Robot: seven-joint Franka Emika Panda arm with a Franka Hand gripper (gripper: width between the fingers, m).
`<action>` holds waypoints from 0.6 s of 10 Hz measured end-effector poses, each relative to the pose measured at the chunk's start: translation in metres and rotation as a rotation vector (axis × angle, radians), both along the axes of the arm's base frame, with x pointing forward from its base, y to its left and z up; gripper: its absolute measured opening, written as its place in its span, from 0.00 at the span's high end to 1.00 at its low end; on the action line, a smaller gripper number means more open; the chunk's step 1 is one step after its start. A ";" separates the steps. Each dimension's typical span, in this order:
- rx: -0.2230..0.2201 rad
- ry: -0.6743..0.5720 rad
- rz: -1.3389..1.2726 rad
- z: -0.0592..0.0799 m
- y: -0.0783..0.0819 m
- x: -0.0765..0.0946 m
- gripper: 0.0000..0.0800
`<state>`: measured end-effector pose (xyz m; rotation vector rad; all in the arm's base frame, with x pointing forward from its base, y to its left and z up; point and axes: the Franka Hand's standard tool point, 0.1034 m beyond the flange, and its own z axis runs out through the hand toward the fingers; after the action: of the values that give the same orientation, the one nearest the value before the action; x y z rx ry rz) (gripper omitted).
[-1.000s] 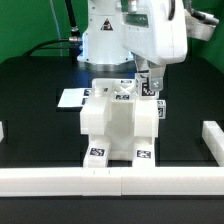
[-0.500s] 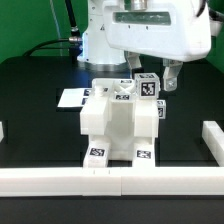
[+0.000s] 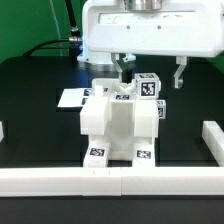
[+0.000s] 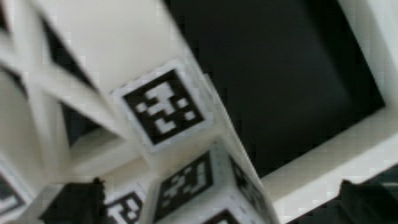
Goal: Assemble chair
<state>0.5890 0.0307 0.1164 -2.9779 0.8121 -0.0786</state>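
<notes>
The partly built white chair (image 3: 112, 122) stands mid-table, a blocky body with square tags on its front feet and top. A small tagged white part (image 3: 148, 86) sticks up at its upper right corner. My gripper (image 3: 152, 72) hangs over that part, open wide, one finger on each side and touching nothing. In the wrist view the tagged white part (image 4: 164, 105) shows at the bottom of the picture, close below my gripper (image 4: 217, 205). The dark fingertips (image 4: 71, 205) show at the edges, well apart from the part.
The marker board (image 3: 70, 98) lies flat behind the chair on the exterior view's left. White border rails run along the front (image 3: 110, 181) and stand at the right (image 3: 212, 140). The robot base (image 3: 100, 45) is at the back.
The hand has turned about its vertical axis, so its broad side now faces the exterior camera. The fingers, close around the tagged part before, now stand wide apart.
</notes>
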 end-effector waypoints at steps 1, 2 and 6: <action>-0.021 -0.004 0.103 0.001 -0.001 0.001 0.19; -0.033 -0.008 0.227 0.001 -0.001 0.002 0.19; -0.079 -0.018 0.606 0.003 -0.001 0.004 0.19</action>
<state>0.5925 0.0298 0.1191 -3.1410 -0.1195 -0.1108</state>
